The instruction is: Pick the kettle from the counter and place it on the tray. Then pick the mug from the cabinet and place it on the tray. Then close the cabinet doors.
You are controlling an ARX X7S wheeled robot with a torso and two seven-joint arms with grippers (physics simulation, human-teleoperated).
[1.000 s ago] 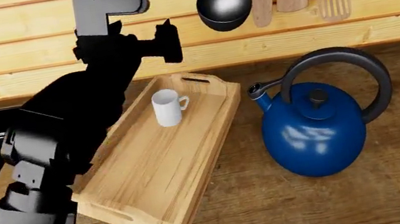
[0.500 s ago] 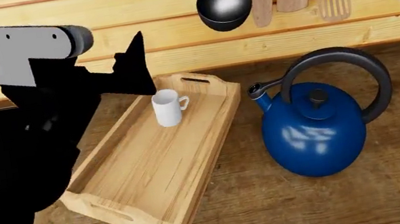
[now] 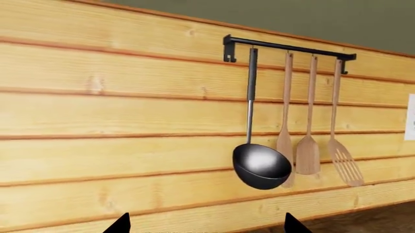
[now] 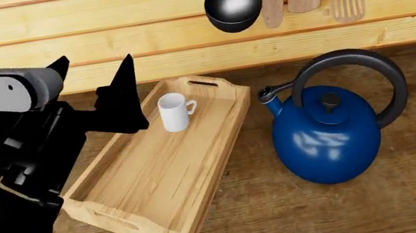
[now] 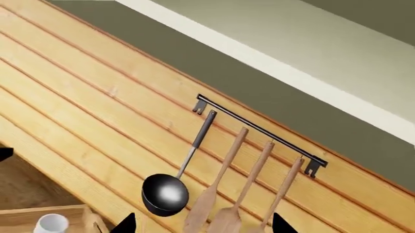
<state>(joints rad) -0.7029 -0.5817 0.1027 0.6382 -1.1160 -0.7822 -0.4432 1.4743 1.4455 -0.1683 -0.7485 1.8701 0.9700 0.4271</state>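
The right gripper is out of the head view, so its state cannot be told. The left gripper (image 4: 98, 96) hangs spread wide and empty over the tray's (image 4: 136, 217) far left edge, just left of the mug (image 4: 175, 111). The kettle (image 4: 326, 136) stands on the counter (image 4: 355, 212), right of the tray, below a ladle (image 4: 233, 6).

My left arm reached forward at the head view's left, its gripper (image 4: 98, 99) raised with both dark fingertips (image 4: 124, 98) spread apart, holding nothing. My right arm showed only as a dark sliver at that view's upper right edge.
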